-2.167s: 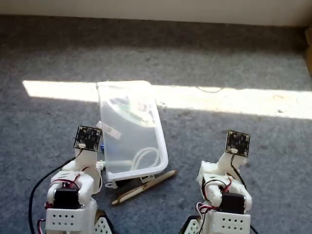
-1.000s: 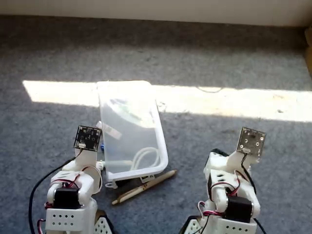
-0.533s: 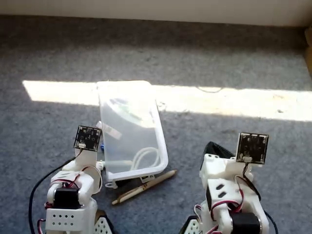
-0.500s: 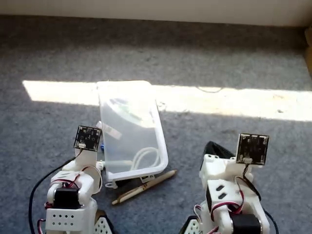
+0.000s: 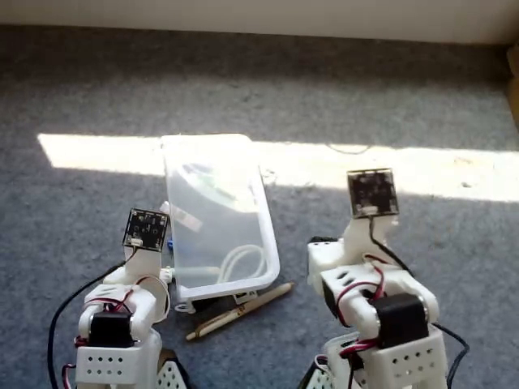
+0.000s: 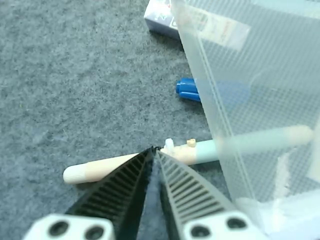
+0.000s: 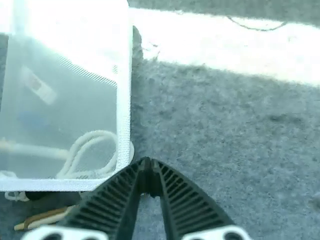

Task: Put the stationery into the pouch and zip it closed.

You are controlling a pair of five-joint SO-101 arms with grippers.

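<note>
seeing left end effector point(image 6: 155, 150) and right end effector point(image 7: 146, 172) both clenched empty, we reckon nothing's packed yet: pouch point(image 5: 219, 215) lies flat on the surface point(image 5: 97, 89), tan pen point(image 5: 239, 311) outside at its 6 o'clock.

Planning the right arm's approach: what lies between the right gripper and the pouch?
Bare carpet, seen in the right wrist view; nothing sits between the right gripper and the pouch.

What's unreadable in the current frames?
Left wrist view: blue item and pale pen run under the pouch; its mesh blurs their far ends.
Left wrist view: white box cut off by the picture edge.
High view: whether the pouch is zipped, too small to tell.
</note>
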